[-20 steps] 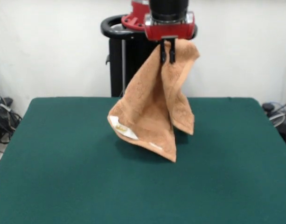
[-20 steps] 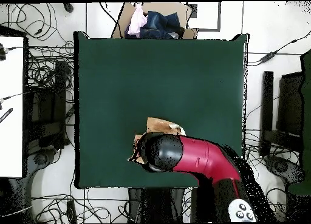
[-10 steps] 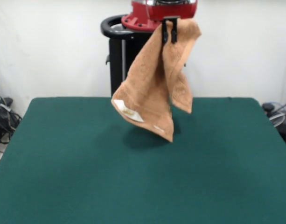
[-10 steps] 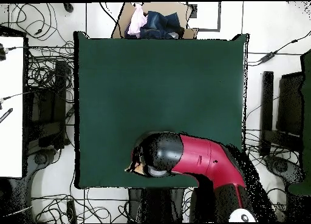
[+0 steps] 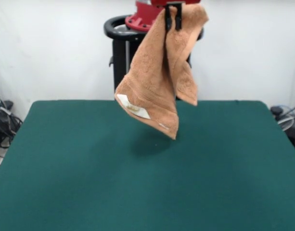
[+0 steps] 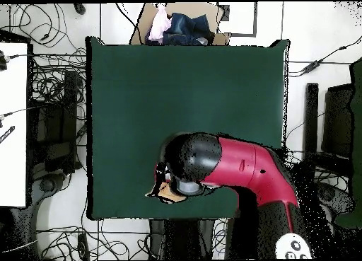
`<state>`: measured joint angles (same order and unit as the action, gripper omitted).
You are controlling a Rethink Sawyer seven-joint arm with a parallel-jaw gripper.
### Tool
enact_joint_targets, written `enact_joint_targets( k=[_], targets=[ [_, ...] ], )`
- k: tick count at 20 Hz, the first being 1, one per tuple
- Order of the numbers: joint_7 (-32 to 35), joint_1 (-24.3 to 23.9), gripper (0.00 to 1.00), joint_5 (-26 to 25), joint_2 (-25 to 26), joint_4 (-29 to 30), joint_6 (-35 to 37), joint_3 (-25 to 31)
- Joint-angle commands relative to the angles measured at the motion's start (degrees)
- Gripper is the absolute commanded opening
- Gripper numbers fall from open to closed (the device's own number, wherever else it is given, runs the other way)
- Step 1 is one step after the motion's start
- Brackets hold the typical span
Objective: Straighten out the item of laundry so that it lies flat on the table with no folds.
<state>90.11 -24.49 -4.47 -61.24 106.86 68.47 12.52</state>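
my claw: the gripper (image 5: 173,14) sits at the very top of the front view, its two black fingers (image 5: 178,18) pinched tight on the upper edge of the towel.
what i hold: the peach-orange towel (image 5: 156,82), bunched at the pinch and hanging in two drooping lobes.
where the towel is: straight below my claw and clear of the table (image 5: 80,183), no part of it touching the green cloth; a dim shadow lies on the felt beneath it.
long axis: near vertical, running from the pinch down to the lowest corner, which points at the table just to the right of the white label (image 5: 133,107) in the front view.
label side: the white label with its yellow mark sits on the lower left lobe, facing the front camera.
overhead check: my red arm (image 6: 244,175) hides nearly all of the towel from above; only a small orange scrap shows by the table edge nearest my base.
what the coming move turns on: the cloth hangs under me, so i judge a descent must bring that lowest corner to the felt first, then a sideways drag toward the open middle of the table to let the lobes unroll.
risk: the two lobes hang against each other, and i judge they could land doubled and leave a fold.
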Motion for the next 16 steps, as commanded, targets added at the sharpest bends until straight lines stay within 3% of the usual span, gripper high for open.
enact_joint_targets(
  k=[1,16],
  targets=[
    [16.5,3.2,0.0,-1.3,4.4,-11.0,10.2,-0.8],
    [19.7,6.9,0.0,-0.5,13.4,-28.2,19.4,-1.3]
  ],
)
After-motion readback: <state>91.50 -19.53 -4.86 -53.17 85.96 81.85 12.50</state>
